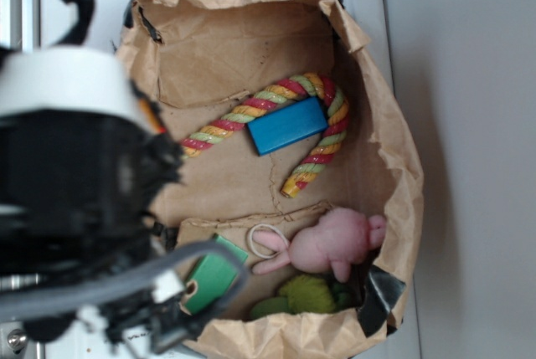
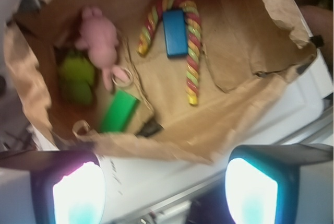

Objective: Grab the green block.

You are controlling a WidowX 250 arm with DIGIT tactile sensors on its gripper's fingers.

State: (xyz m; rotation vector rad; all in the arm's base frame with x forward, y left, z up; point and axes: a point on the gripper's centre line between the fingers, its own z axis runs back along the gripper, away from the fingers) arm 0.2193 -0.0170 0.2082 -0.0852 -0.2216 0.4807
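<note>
- Looming nearest the exterior camera, the robot arm [image 1: 75, 200] is filling the left side as a blurred black-and-white bulk, with a grey cable crossing low in front of it.
- In the wrist view the gripper [image 2: 164, 192] is showing two glowing fingers [image 2: 78, 195] at the bottom corners, standing wide apart with nothing between them.
- Both fingers are hanging outside the paper bag [image 1: 394, 141], over the pale surface [image 2: 172, 174] beside its crumpled rim.
- Inside the bag, the green block [image 2: 119, 112] is lying flat on the brown paper floor: smooth, rectangular, solid medium green, its edges looking a shade paler, though blur is making that hard to confirm.
- It is sitting close to the bag's near wall, which is folding over beside it and leaving little room on that side.
- A white ring [image 1: 265, 240] is lying just beside the block, and the pink plush bunny [image 1: 335, 242] is resting past the ring.
- A fuzzy lime-green plush toy [image 1: 308, 294] is crowding the bag's corner next to the bunny.
- Further in, the blue block [image 1: 286, 125] is nestling inside the curve of the striped rope candy cane [image 1: 322, 125], well apart from the green block.
- Bare paper is lying open between the green block and the candy cane.
</note>
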